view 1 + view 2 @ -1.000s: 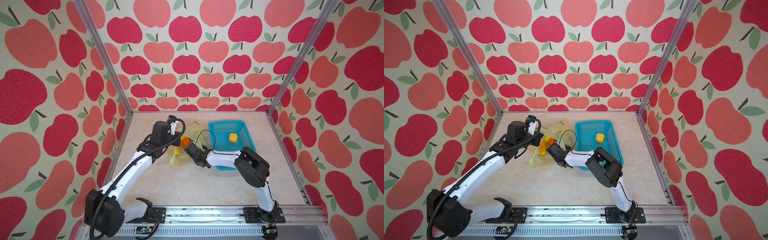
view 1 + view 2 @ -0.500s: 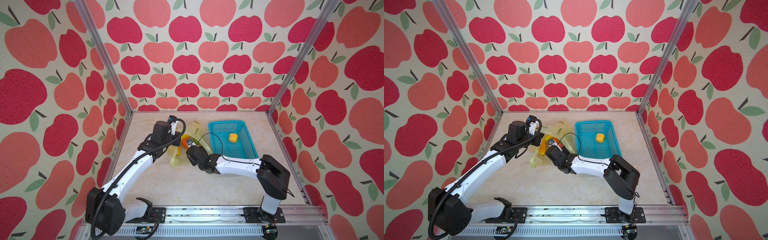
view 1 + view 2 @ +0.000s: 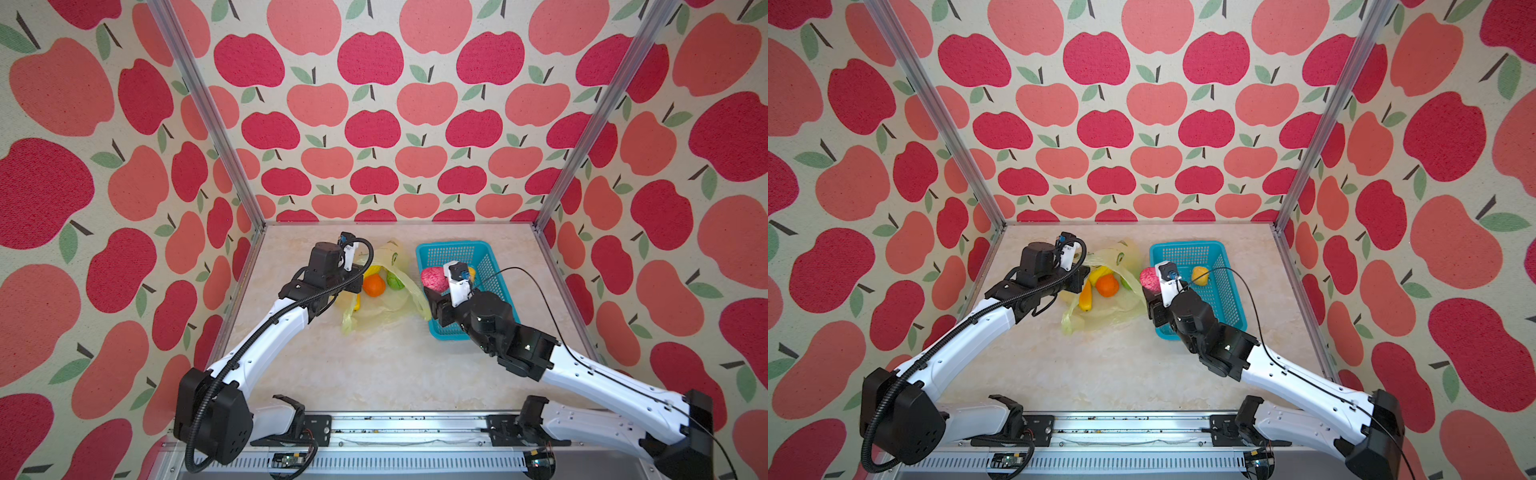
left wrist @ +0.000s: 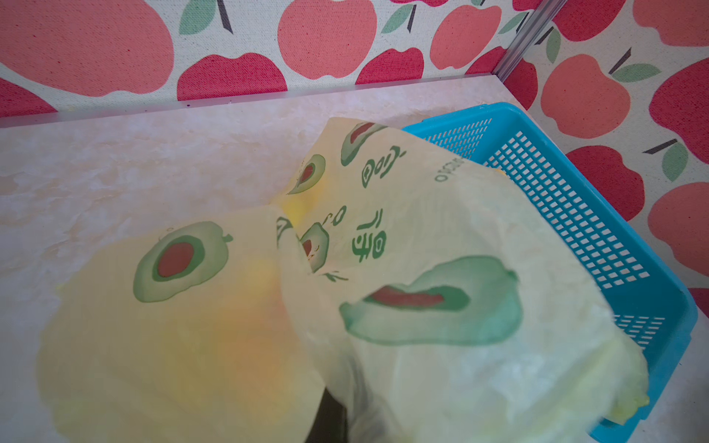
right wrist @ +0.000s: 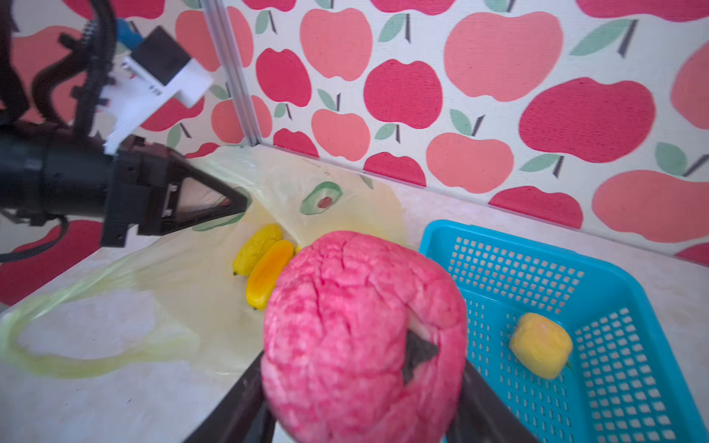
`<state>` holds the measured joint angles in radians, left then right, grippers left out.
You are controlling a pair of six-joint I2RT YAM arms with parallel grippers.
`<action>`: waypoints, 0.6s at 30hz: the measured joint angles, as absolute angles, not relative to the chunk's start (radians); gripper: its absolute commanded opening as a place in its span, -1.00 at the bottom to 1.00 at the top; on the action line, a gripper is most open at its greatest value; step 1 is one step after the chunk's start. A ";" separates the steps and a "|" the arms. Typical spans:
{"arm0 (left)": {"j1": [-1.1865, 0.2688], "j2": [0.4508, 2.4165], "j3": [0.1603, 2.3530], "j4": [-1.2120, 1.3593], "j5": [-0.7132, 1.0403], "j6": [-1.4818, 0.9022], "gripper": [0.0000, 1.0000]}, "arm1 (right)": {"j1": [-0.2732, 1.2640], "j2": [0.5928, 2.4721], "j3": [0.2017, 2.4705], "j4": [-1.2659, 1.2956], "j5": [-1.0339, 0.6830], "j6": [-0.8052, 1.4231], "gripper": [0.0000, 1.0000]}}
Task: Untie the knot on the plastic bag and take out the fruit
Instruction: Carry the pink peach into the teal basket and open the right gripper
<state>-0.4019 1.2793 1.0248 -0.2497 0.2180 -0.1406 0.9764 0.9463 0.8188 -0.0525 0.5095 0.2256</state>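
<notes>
In both top views the plastic bag (image 3: 384,320) lies slack and crumpled on the pale table (image 3: 374,374), just left of the turquoise basket (image 3: 453,245). An orange (image 3: 373,286) and a green fruit (image 3: 395,281) sit in its open mouth. In a top view a small yellow fruit (image 3: 1200,275) rests in the perforated basket.

From the left wrist, thin translucent film printed with green avocados (image 4: 422,237) is tented up. The left gripper (image 4: 326,418) is mostly hidden under it.

From the right wrist, the left gripper (image 5: 239,202) is pinched tight on the bag's edge. The right gripper (image 5: 341,356) has its jaws spread around a wrinkled pink fruit (image 5: 364,307) beside the basket's rim (image 5: 537,245). Two long yellow fruits (image 5: 264,264) lie on the bag.
</notes>
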 measured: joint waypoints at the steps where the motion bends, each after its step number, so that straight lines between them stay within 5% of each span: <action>1: -0.402 1.279 1.026 -0.250 0.218 -0.140 -1.00 | 0.916 0.918 0.810 -0.065 0.504 0.236 -0.52; 8: -0.405 1.279 1.026 -0.250 0.218 -0.141 -1.00 | 0.596 0.959 0.773 -0.098 0.397 0.303 -0.56; 18: -0.407 1.279 1.026 -0.250 0.214 -0.140 -1.00 | 0.511 1.599 1.003 -0.110 0.301 0.311 -0.49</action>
<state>-0.4068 1.2789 1.0264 -0.2497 0.2142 -0.1402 0.5114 1.5993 1.0035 -0.1097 0.3008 0.3107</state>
